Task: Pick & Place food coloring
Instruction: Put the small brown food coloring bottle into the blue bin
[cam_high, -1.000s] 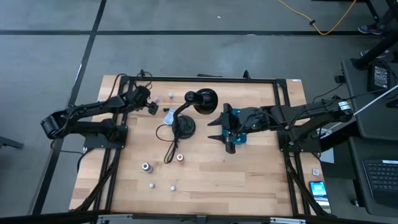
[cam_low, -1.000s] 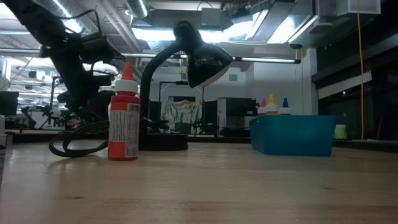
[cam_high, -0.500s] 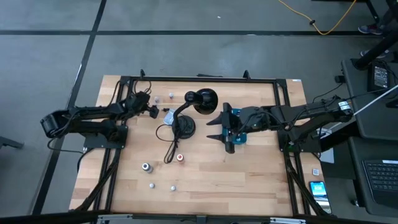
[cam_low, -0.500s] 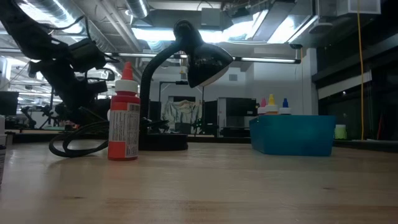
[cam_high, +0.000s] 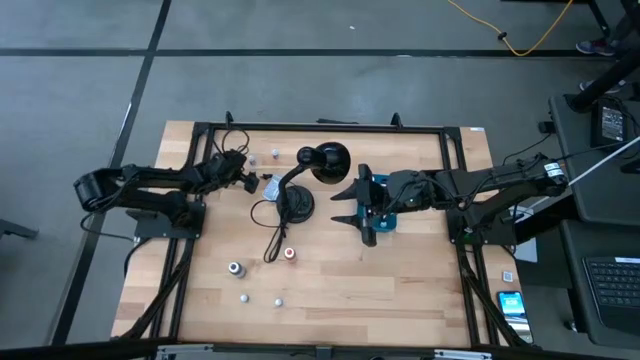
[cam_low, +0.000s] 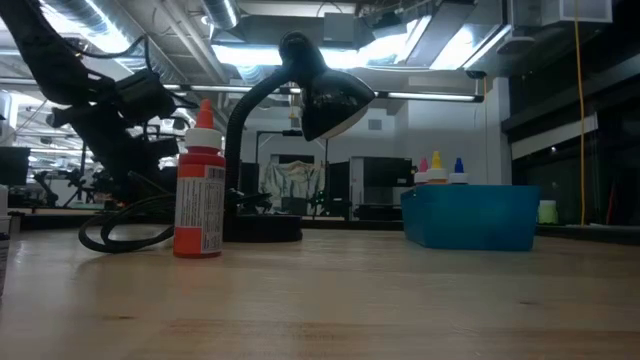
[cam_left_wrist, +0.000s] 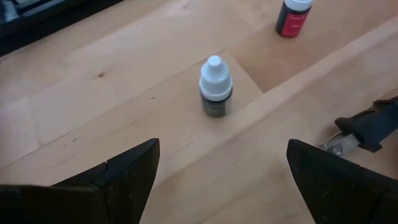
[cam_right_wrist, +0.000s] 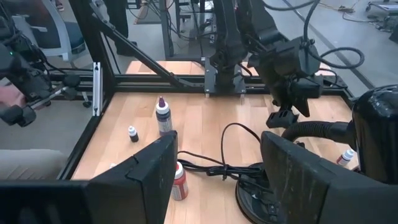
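Observation:
Several tiny food coloring bottles stand upright on the wooden table. In the left wrist view a white-capped bottle with dark contents (cam_left_wrist: 215, 88) stands just ahead of my left gripper (cam_left_wrist: 217, 183), and a red one (cam_left_wrist: 292, 15) stands farther off. My left gripper (cam_high: 247, 180) is open, low at the table's far left, and touches nothing. More bottles stand near the front: a red one (cam_high: 289, 253) and some pale ones (cam_high: 234, 268). My right gripper (cam_high: 356, 214) hangs open and empty above the teal box (cam_low: 470, 215), which holds bottles with yellow, pink and blue tips (cam_low: 437, 164).
A black desk lamp (cam_high: 322, 160) stands mid-table on its round base (cam_high: 295, 205). Its cord (cam_high: 272, 240) trails toward the near edge, and a dark plug (cam_left_wrist: 356, 127) lies close to my left gripper. A black frame (cam_high: 320, 127) rims the table.
My left gripper has sunk toward the table at the far left and tipped its fingers lower, staying open. The bottles, the lamp and my right arm have kept still.

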